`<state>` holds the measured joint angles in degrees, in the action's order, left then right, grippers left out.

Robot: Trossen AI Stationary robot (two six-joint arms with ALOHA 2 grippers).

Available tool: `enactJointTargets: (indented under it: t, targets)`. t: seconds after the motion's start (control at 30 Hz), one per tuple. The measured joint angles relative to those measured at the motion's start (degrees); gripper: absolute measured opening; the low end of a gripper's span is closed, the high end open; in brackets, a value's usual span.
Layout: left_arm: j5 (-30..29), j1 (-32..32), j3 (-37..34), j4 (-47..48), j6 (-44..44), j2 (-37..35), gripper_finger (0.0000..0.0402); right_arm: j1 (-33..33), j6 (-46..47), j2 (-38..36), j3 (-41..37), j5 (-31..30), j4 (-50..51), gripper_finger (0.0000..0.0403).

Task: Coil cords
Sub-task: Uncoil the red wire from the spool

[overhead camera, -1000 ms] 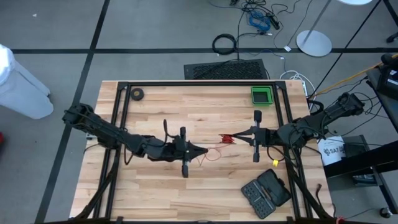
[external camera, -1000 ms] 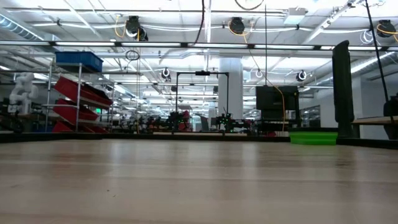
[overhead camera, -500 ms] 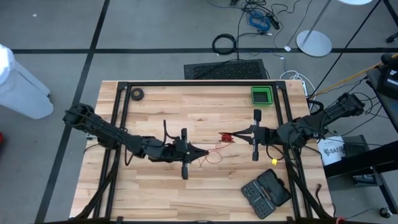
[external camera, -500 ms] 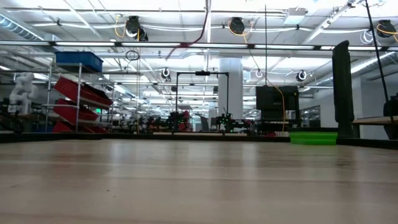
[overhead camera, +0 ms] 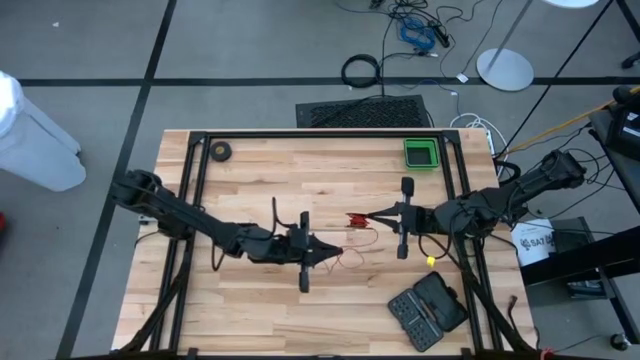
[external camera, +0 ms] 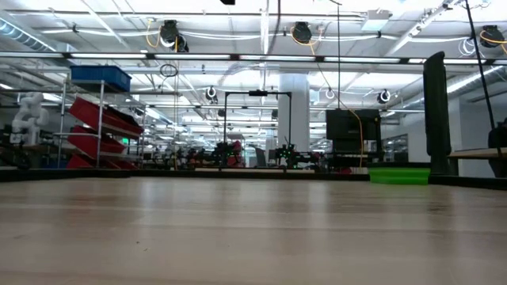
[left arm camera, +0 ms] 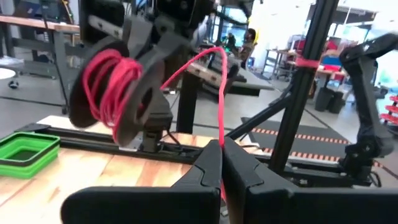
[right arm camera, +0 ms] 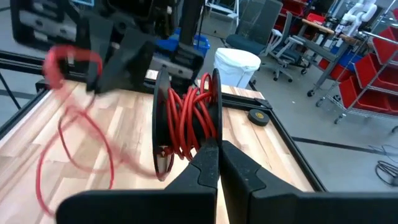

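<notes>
- High view: mid-winding. Right gripper (overhead camera: 376, 216) clamps the reel (overhead camera: 357, 219) above the table (overhead camera: 250, 170) centre; left gripper (overhead camera: 336, 253) pinches the red cord (overhead camera: 356, 243), slack looping between them.
- Left wrist view: fingers (left arm camera: 208, 169) clenched on cord; strand runs up to reel.
- Right wrist view: reel on edge, axle roughly level. Next: wrap the slack around the reel under tension.

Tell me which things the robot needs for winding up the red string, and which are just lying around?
Needed for the job:
red cord
black reel, partly wound
left pincer, shut on the red cord
right pincer, shut on the black reel

Just lying about:
green tray
small black roll
black case
</notes>
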<state>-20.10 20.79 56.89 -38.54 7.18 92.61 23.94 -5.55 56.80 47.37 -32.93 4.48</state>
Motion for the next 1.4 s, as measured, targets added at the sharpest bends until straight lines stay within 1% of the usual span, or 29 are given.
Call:
enactJointTargets:
  t: [0.33,0.57,0.73,1.0,1.1,1.23,1.4]
  targets:
    - [5.5,-2.0,4.0,1.2,0.0,6.8,0.0001,0.0,0.0,0.0,0.0,-0.3,0.0,0.0000]
    - [5.5,-3.9,4.5,2.4,0.7,9.9,0.0001,0.0,0.0,0.0,0.0,-0.3,0.0,0.0000]
    - [5.5,-5.2,4.5,5.1,1.6,10.9,0.0001,0.0,0.2,0.0,0.0,-0.3,0.0,0.0000]
    - [5.0,-5.8,4.5,9.4,1.5,11.1,0.0001,0.0,0.4,-0.1,0.0,-0.3,0.1,0.0000]
    - [3.2,-5.8,4.5,10.5,1.5,10.9,0.0001,0.0,0.4,-0.1,0.0,-0.2,0.1,0.0000]
    - [0.3,-5.9,4.5,14.6,1.5,10.9,0.0001,0.0,0.4,-0.1,0.0,-0.1,0.1,0.0000]
    - [-0.3,-6.8,4.5,19.7,1.5,10.8,0.0001,0.0,0.4,-0.3,0.0,0.0,0.1,0.0000]
